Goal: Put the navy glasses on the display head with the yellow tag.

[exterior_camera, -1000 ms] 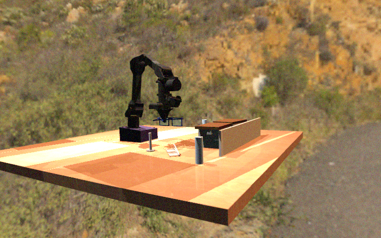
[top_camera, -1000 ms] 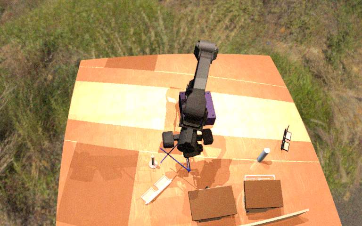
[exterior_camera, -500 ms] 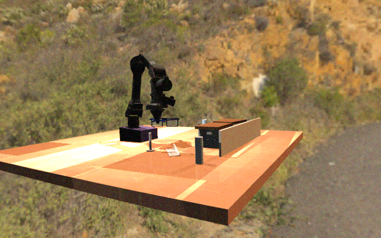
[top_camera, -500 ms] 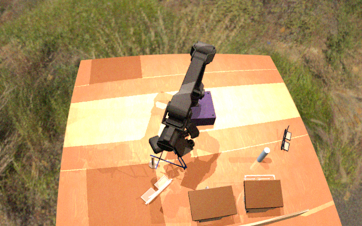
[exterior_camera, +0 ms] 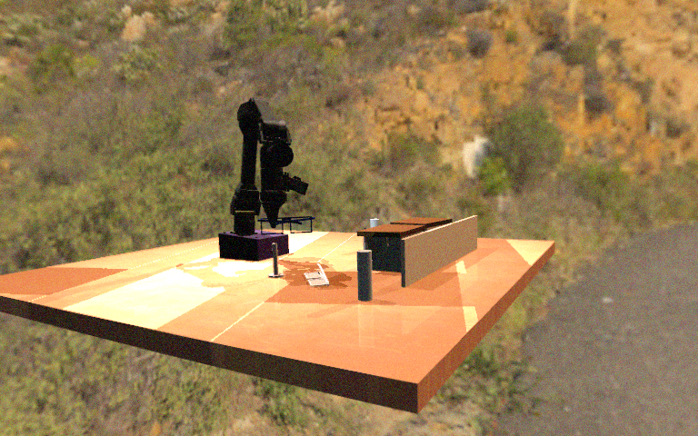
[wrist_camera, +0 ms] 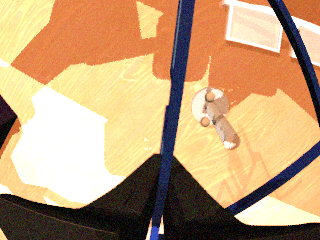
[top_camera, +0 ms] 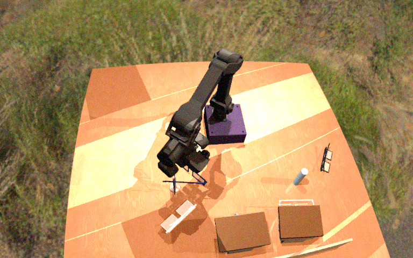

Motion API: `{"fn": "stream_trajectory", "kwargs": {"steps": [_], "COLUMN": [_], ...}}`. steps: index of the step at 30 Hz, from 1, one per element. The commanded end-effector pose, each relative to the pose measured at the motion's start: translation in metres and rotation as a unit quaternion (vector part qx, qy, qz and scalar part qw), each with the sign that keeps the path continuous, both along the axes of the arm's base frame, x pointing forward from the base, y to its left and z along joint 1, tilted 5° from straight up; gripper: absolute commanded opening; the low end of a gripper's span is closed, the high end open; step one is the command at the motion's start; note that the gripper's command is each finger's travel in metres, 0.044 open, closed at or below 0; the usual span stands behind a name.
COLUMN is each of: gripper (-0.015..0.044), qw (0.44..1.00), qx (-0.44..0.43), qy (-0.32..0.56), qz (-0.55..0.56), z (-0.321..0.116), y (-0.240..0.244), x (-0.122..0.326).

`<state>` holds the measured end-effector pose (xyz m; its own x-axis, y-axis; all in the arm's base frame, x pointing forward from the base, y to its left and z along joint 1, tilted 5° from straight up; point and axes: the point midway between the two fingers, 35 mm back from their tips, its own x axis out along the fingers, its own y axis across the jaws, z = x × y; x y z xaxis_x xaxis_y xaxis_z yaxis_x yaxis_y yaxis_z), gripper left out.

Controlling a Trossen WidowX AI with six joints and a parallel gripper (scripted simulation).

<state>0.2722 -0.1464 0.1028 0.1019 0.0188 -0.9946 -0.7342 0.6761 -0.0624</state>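
Note:
My gripper is shut on the navy glasses and holds them raised above the table. In the top view the arm hides its fingertips. Two brown-topped dark blocks, apparently the display heads, stand to the right. The left block has a small grey nub at its robot-facing edge and no glasses visible on it. The right block has a white frame at its robot-facing edge. I cannot make out a yellow tag. The navy glasses are well away from both blocks.
A thin post on a round base stands below the navy glasses. White glasses lie near it. Black glasses and a blue-grey cylinder are farther right. Another cylinder and a long panel stand near the blocks.

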Motion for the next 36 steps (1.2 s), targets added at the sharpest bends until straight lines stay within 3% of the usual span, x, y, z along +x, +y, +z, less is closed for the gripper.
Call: {"fn": "stream_trajectory", "kwargs": {"steps": [1,11,22,36], "gripper": [0.0,0.0,0.0,0.0], "qw": [0.999,0.995,0.995,0.995], "qx": [-0.003,-0.009,-0.008,-0.008], "qy": [0.0,-0.002,-0.002,-0.002], "qz": [0.048,0.1,0.1,0.1], "z": [-0.001,-0.007,-0.061,-0.062], "y": [-0.013,-0.028,-0.026,-0.017], "x": [-0.004,-0.009,-0.004,-0.006]}}
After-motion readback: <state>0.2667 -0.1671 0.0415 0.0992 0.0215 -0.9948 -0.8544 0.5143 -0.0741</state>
